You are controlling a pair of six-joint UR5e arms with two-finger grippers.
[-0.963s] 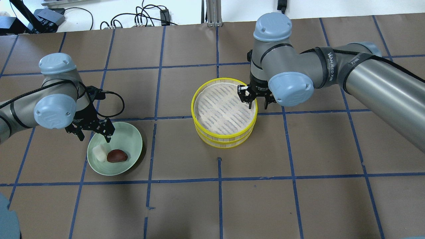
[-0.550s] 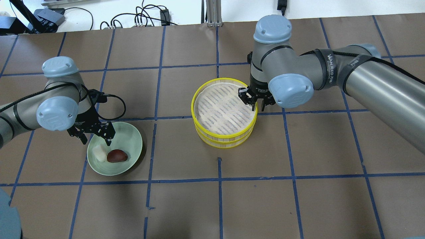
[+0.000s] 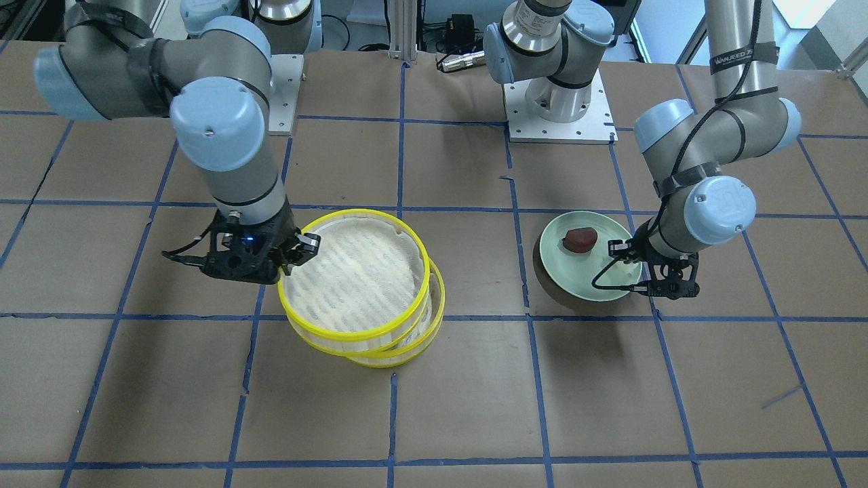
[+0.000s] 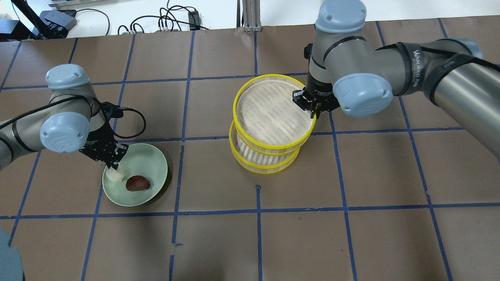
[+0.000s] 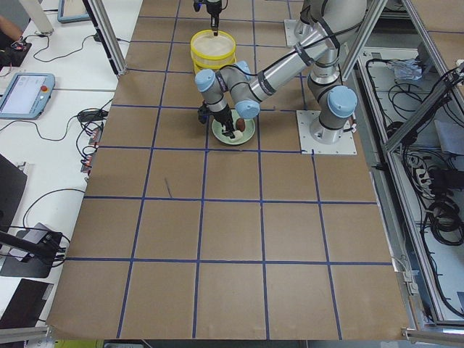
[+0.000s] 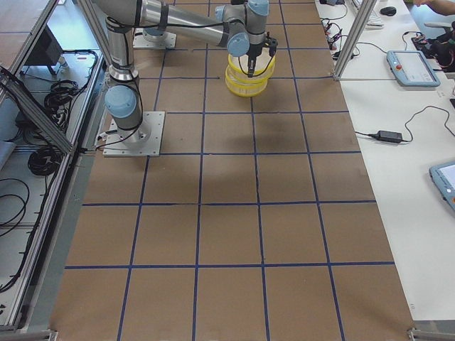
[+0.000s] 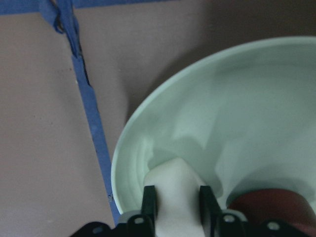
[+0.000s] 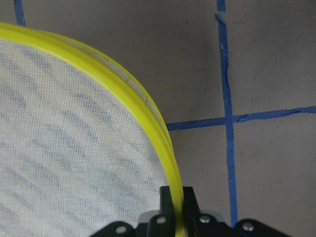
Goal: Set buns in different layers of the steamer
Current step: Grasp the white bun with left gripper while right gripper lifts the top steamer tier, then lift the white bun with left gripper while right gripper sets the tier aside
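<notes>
The upper steamer layer [image 4: 273,113] hangs tilted and offset above the lower layer [image 4: 265,162], which stands on the table. My right gripper [image 4: 313,110] is shut on the upper layer's yellow rim [image 8: 148,113]; the right wrist view shows the rim pinched between the fingers. The white bun [image 4: 115,175] and the reddish-brown bun [image 4: 137,182] lie on the pale green plate [image 4: 154,164]. My left gripper [image 7: 177,193] is down in the plate, its fingers [image 7: 149,202] closed on both sides of the white bun [image 7: 173,175]. Both layers show only their liners.
In the front-facing view the lifted layer [image 3: 352,278] overhangs the lower one [image 3: 424,335] toward the right arm's side. The brown bun [image 3: 580,238] lies close beside the left gripper [image 3: 651,274]. Cables lie beyond the table's far edge [image 4: 168,23].
My right gripper closed on the top layer's rim and lifted it up and away from the lower one. My left gripper came down into the plate and closed around the white bun.
</notes>
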